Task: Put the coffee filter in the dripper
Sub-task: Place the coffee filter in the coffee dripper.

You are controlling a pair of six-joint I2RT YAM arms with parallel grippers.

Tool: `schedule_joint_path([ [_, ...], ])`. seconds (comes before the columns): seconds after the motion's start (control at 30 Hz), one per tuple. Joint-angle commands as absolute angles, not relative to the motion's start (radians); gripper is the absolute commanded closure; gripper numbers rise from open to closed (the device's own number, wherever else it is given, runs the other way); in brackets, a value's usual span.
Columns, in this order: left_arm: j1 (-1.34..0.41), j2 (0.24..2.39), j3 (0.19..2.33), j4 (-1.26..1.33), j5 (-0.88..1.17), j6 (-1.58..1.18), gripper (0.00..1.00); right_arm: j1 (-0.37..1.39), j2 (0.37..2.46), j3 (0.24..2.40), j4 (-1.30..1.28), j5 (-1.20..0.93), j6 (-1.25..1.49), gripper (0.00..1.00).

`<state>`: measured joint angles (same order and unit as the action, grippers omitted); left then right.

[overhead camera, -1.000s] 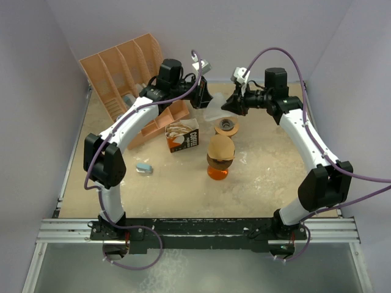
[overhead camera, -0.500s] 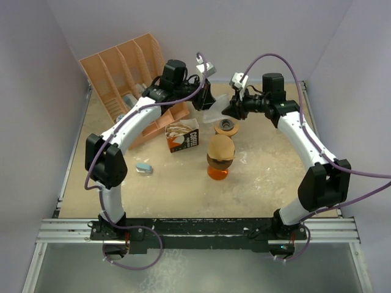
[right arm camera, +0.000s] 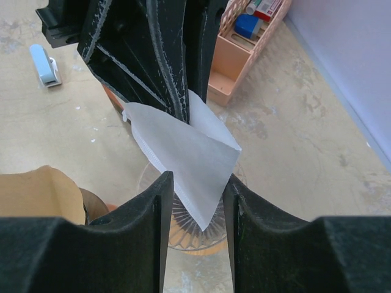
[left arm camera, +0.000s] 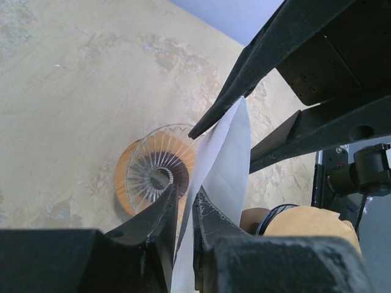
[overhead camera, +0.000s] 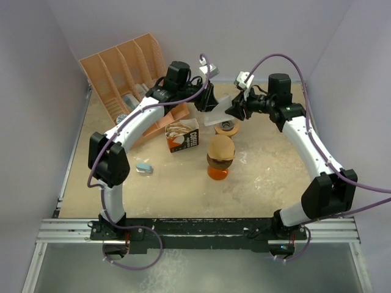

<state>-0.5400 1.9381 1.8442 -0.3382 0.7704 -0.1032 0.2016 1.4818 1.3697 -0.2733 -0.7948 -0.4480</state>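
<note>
The coffee filter [right arm camera: 186, 155] is held in the air just above the dripper [left arm camera: 160, 176], which stands on the surface [left arm camera: 61, 91] at the far middle, between the two arms. The left gripper [left arm camera: 183, 201] is seen with its jaws closed on one edge of the white paper. The jaws of the right gripper [right arm camera: 197, 178] are parted, and the filter's lower corner hangs between them; no clamping on the paper can be made out from the right wrist view.

The step in hand is judged to be the carry and alignment over the dripper, with the paper folded flat and not yet seated. For the next move, the fold would probably need to be spread into a cone, perhaps with the right jaws taking the free side, and the point then lowered into the middle of the ribbed glass funnel. A crumpled or off-centre paper is the likely risk.

The dripper is seen empty, its ribs and centre hole bare. An orange vessel [overhead camera: 217, 169] nearer the arms is topped by what looks like a brown paper filter [overhead camera: 221, 148]. A coffee box [overhead camera: 183, 135] stands to its left. The peach organiser [overhead camera: 119, 70] at the far left holds a few small packets in its lower compartments.
</note>
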Motion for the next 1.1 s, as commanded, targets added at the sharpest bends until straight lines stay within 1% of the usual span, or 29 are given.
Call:
schedule_joint_path([
  [0.0, -0.546, 1.927, 1.891, -0.301, 0.789, -0.146, 0.86, 0.196, 1.435, 1.362, -0.237, -0.778, -0.438, 0.59],
  [0.23, -0.546, 1.915, 1.874, -0.297, 0.793, -0.161, 0.78, 0.19, 1.402, 1.366, -0.258, -0.752, -0.439, 0.55],
  [0.53, -0.546, 1.909, 1.872, -0.308, 0.794, -0.16, 0.71, 0.19, 1.369, 1.411, -0.309, -0.716, -0.472, 0.5],
  [0.77, -0.546, 1.905, 1.864, -0.33, 0.778, -0.141, 0.69, 0.19, 1.364, 1.45, -0.37, -0.7, -0.541, 0.46],
  [0.83, -0.546, 1.907, 1.864, -0.335, 0.774, -0.135, 0.69, 0.19, 1.373, 1.464, -0.399, -0.719, -0.583, 0.45],
  [0.93, -0.549, 1.911, 1.869, -0.347, 0.77, -0.116, 0.73, 0.192, 1.395, 1.502, -0.464, -0.731, -0.682, 0.44],
  [1.07, -0.557, 1.917, 1.876, -0.352, 0.78, -0.1, 0.86, 0.197, 1.425, 1.547, -0.533, -0.744, -0.809, 0.44],
])
